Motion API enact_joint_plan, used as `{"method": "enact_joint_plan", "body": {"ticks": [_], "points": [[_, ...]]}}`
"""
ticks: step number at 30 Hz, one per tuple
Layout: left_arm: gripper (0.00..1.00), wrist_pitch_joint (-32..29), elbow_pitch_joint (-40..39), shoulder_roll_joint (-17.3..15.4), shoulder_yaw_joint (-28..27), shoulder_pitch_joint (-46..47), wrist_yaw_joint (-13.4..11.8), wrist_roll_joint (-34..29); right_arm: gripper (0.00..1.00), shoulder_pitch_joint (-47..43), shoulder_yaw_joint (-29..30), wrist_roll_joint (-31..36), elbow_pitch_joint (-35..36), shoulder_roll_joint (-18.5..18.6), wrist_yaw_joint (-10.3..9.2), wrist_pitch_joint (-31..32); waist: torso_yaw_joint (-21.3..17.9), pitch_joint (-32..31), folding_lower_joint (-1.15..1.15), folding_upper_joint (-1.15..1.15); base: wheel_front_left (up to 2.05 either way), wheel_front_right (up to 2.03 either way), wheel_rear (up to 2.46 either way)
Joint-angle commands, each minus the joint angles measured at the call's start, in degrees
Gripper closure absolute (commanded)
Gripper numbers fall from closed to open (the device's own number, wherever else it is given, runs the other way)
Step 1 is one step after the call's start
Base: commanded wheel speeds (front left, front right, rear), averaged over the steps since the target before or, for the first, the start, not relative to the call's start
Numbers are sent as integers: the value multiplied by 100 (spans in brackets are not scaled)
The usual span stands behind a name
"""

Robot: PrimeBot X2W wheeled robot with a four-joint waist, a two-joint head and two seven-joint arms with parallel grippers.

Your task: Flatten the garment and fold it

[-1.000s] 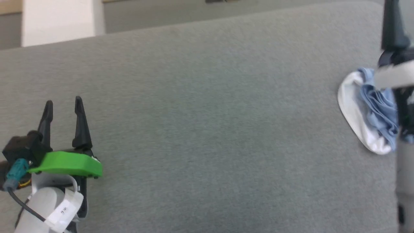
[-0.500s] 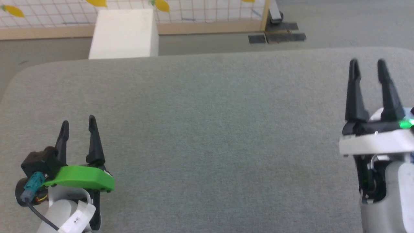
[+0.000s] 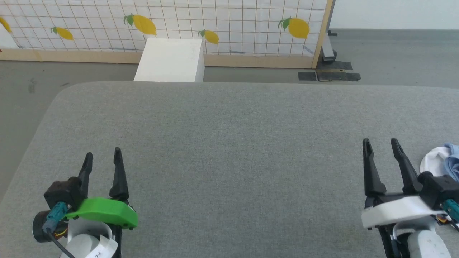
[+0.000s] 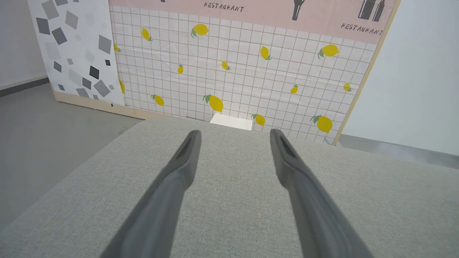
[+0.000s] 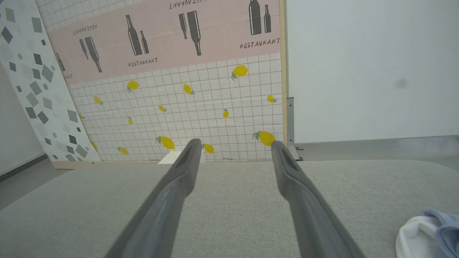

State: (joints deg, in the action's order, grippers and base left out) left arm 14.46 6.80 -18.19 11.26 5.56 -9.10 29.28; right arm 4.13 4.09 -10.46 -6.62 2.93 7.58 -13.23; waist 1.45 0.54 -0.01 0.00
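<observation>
The garment (image 3: 443, 161) lies crumpled at the right edge of the head view, light blue cloth with a white part, mostly cut off by the frame. It also shows at the lower right of the right wrist view as the garment (image 5: 430, 233). My right gripper (image 3: 380, 143) stands open just left of it, apart from the cloth, with nothing between its fingers. My left gripper (image 3: 102, 154) is open over the bare surface at the lower left, far from the garment. In each wrist view the fingers (image 4: 179, 168) (image 5: 179, 168) are spread wide and hold nothing.
A wide grey fabric table (image 3: 229, 143) spans the view, with a rounded far-left corner. Behind it stand a white box (image 3: 168, 61) and a lemon-patterned tiled panel (image 3: 179, 21) with a wooden frame. Grey floor (image 3: 394, 53) lies beyond.
The head camera has swung and tilted, bringing the back wall and both grippers into view. The garment now sits at the right edge, beside the right gripper. Both grippers stay open.
</observation>
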Motion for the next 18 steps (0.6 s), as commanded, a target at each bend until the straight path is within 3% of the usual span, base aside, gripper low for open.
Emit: {"method": "enact_joint_plan", "body": {"ticks": [1,18], "points": [[0,28,26,7,27,-64,21,-101,0,-107,53,20,-33,-4,-9,-53,-4,-2,1,0,0,0,0],[0,-2,426,0,274,-35,177,-163,0,-325,225,30,-253,-5,-9,14,-57,-18,1,0,0,0,0]]}}
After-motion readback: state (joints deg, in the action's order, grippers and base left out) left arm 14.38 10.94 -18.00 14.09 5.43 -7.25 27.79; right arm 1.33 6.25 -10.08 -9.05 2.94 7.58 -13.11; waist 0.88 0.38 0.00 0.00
